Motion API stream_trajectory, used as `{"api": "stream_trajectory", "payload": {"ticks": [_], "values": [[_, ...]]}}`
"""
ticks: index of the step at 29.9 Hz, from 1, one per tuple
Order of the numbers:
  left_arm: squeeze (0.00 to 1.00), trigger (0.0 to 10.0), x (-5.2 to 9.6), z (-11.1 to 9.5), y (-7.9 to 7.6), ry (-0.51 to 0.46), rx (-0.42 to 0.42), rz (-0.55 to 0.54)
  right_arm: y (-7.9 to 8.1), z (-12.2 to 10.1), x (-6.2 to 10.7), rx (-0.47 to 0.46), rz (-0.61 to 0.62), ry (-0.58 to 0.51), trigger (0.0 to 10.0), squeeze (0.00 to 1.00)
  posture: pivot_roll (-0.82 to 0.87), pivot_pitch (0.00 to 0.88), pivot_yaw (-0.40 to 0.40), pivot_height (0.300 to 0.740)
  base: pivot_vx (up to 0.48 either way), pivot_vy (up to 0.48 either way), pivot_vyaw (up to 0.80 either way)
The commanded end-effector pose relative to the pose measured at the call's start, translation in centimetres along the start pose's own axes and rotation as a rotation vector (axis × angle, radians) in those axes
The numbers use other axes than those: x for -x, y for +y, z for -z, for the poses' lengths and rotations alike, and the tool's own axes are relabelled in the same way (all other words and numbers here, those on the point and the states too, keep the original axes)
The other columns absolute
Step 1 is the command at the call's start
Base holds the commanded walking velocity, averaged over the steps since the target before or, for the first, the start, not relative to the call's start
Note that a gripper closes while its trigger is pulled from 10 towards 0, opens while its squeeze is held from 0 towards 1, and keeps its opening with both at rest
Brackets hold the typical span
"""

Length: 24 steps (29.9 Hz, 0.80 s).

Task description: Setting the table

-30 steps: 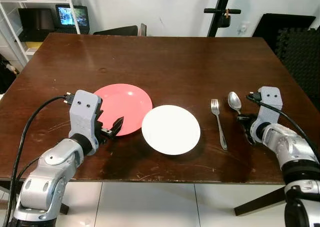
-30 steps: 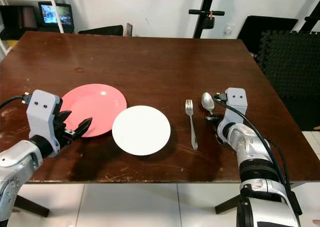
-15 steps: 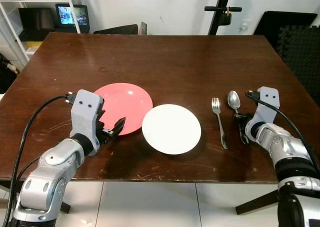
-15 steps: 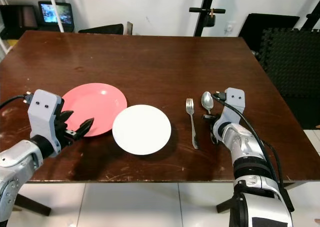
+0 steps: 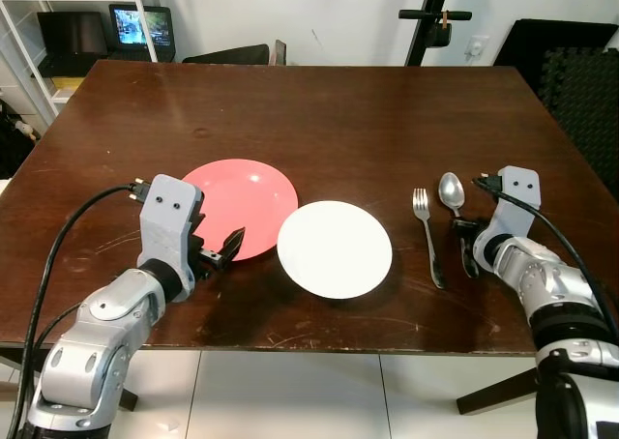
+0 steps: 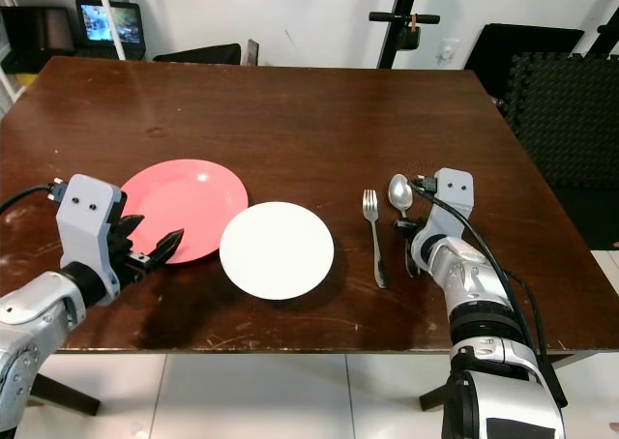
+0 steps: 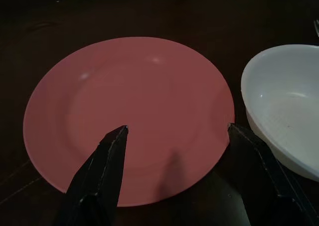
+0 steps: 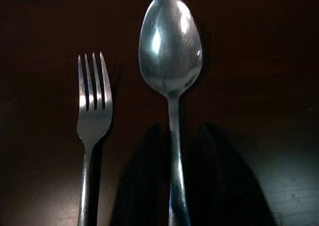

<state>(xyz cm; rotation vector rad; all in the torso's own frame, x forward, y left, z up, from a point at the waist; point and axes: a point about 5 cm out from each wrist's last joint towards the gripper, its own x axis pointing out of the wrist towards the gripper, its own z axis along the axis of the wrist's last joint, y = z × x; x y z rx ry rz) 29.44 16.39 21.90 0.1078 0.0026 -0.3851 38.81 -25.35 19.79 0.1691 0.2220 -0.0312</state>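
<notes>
Closing around the spoon (image 8: 171, 61) handle, the right gripper (image 5: 468, 250) sits low on the table (image 5: 338, 110) near its right edge; the wrist view shows the handle running between the two black fingers (image 8: 142, 186), which look pressed in on it. Over the last second this arm has barely moved. Spoon bowl points toward the far edge. Fork (image 5: 427, 236) lies just beside it, parallel, apart, on the side toward the plate and bowl.

Left gripper (image 5: 221, 250) hovers at the near rim of the pink plate (image 5: 237, 192), fingers spread, one fingertip (image 7: 115, 136) over the rim, holding nothing. Little change there.

White bowl (image 5: 335, 248) sits just beside the pink plate, toward the near edge, close to centre.

Judgement: spoon pickup under way; plate grasp not yet made.
</notes>
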Motion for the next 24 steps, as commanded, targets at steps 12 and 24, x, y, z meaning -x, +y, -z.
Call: {"api": "stream_trajectory", "payload": {"ticks": [12, 24], "values": [[0.0, 10.0, 4.0, -2.4, -1.3, 0.051, -0.112, 0.498, 1.7, -4.6, 2.8, -0.016, -0.112, -0.268, 10.0, 0.0, 0.13, 0.24, 0.089, 0.74, 0.0, 0.0, 0.0], [0.0, 10.0, 5.5, -4.9, -1.1, 0.046, -0.198, 0.624, 7.3, -3.6, 7.8, 0.15, -0.223, -0.398, 10.0, 0.0, 0.11, 0.233, 0.092, 0.74, 0.0, 0.0, 0.0]]}}
